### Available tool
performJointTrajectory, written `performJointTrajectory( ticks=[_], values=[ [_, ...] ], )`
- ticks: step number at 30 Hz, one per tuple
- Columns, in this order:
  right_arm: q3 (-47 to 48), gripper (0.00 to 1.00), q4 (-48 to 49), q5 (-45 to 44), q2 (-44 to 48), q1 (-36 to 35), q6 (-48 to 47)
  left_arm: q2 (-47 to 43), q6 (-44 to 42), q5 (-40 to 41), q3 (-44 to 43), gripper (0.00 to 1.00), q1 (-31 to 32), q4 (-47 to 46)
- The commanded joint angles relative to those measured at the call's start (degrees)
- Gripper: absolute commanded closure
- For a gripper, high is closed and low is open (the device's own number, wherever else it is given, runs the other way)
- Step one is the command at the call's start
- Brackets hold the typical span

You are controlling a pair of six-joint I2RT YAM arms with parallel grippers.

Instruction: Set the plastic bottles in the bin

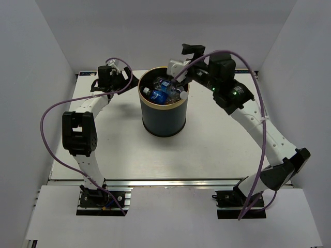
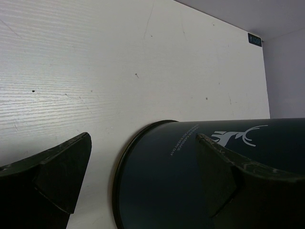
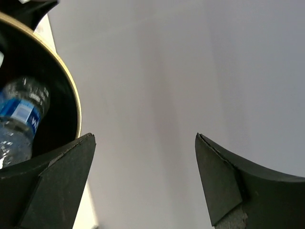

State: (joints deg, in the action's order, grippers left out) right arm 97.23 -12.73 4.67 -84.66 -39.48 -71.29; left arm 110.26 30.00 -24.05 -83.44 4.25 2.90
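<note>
1 white table (image 1: 217, 139) carries everything. 1 bin (image 1: 164, 116) — dark navy with a thin gold rim — stands upright near the table's middle, between the 2 arms. In the left wrist view its wall bears 1 white deer logo (image 2: 238, 136) beside small lettering too fine to read, and the frame's edge cuts off part of the bin.

The left gripper (image 2: 143, 138) is near the bin's left side and apart from it. Its 2 fingers are spread wide with nothing between them. The right gripper (image 3: 145, 136) hangs by the bin's far right rim, its fingers likewise apart and empty.

The plastic bottles (image 1: 163, 89) lie heaped inside the bin — overlapping, so no sure count. 2 blue labels and 2 white caps show from above. The right wrist view catches 1 blue-labelled bottle, cut off at the frame's left edge.
</note>
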Motion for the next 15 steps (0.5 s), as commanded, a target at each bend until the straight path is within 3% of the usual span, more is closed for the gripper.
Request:
performJointTrajectory(
  ticks=[1, 8, 10, 15],
  values=[
    [5.24, 0.11, 3.33, 5.52, -0.32, 5.02, 17.82, -1.8, -0.64, -0.47, -2.08, 0.02, 0.14, 0.01],
    [12.27, 0.11, 6.14, -0.7, -8.74, 15.55, 41.37, -1.54, -0.82, -0.29, -2.61, 0.02, 0.14, 0.62],
    [16.65, 0.11, 3.26, -0.1, -11.39, 18.64, 50.92, -1.45, -0.73, -0.21, -2.61, 0.02, 0.14, 0.44],
    [17.91, 0.11, -2.73, -0.01, -18.95, 24.01, 62.39, -1.27, -0.99, -0.38, -1.73, 0.02, 0.06, 0.0]
  ],
)
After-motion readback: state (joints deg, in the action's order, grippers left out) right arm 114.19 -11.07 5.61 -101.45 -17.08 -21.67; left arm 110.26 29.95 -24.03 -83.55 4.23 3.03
